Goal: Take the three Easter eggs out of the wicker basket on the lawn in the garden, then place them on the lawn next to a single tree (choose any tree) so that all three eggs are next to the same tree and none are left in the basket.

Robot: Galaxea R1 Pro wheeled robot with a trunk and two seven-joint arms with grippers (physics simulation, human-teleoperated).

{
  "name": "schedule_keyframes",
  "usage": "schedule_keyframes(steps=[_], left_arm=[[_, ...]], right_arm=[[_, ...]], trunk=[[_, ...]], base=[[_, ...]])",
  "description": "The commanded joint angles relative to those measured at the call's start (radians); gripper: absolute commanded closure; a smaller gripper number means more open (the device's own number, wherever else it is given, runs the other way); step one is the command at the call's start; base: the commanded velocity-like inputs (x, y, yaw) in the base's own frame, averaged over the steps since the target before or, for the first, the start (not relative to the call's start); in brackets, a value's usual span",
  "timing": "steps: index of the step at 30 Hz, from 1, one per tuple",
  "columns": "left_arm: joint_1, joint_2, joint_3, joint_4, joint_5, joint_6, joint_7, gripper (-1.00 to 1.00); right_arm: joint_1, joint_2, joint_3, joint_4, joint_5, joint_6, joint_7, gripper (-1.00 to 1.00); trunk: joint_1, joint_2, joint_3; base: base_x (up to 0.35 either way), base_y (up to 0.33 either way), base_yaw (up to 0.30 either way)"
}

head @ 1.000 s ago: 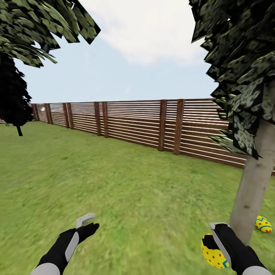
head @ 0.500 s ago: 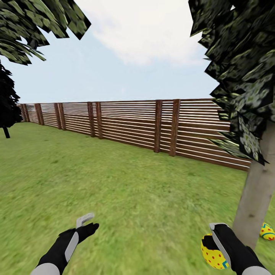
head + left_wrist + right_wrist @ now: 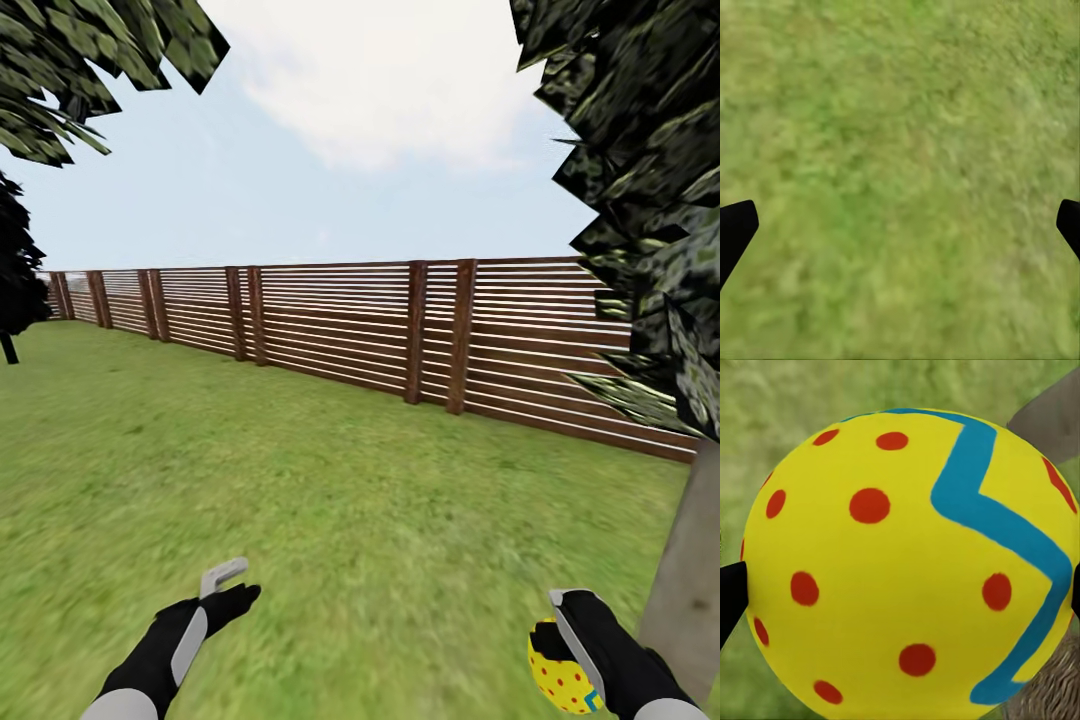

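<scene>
Wide flat lawn (image 3: 330, 480) of mottled green grass, reaching back to a dark brown slat fence (image 3: 380, 325) standing along its far edge. Pale grey-tan tree trunk (image 3: 690, 590) rising from the turf at the near right, under a dark leafy crown. Thin dark trunk of another tree (image 3: 9, 348) planted at the far left. Plain blurred grass beneath the left wrist camera.
</scene>
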Motion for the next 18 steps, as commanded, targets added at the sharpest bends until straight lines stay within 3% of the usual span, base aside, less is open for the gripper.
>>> schedule_keyframes(steps=[1, 7, 14, 18], left_arm=[[-0.001, -0.001, 0.007, -0.002, 0.007, 0.008, -0.004, -1.00], [-0.001, -0.003, 0.005, -0.002, 0.007, 0.007, -0.004, -1.00], [-0.001, -0.003, 0.005, -0.002, 0.008, 0.008, -0.004, -1.00], [-0.001, -0.005, 0.005, -0.002, 0.008, 0.008, -0.004, -1.00]], right_arm=[[-0.001, -0.001, 0.003, -0.001, -0.007, 0.004, -0.008, 1.00], [-0.001, -0.001, 0.001, -0.001, -0.008, 0.004, -0.007, 1.00], [-0.001, -0.001, 0.001, 0.000, -0.006, 0.004, -0.006, 1.00], [0.000, -0.001, 0.001, 0.002, -0.006, 0.004, -0.007, 1.00]], trunk=[[0.000, -0.001, -0.001], [0.000, -0.001, -0.001], [0.000, -0.001, -0.001], [0.004, -0.008, -0.005]], base=[[0.240, 0.000, 0.000], [0.085, 0.000, -0.015], [0.011, 0.000, -0.218], [0.000, 0.000, -0.090]])
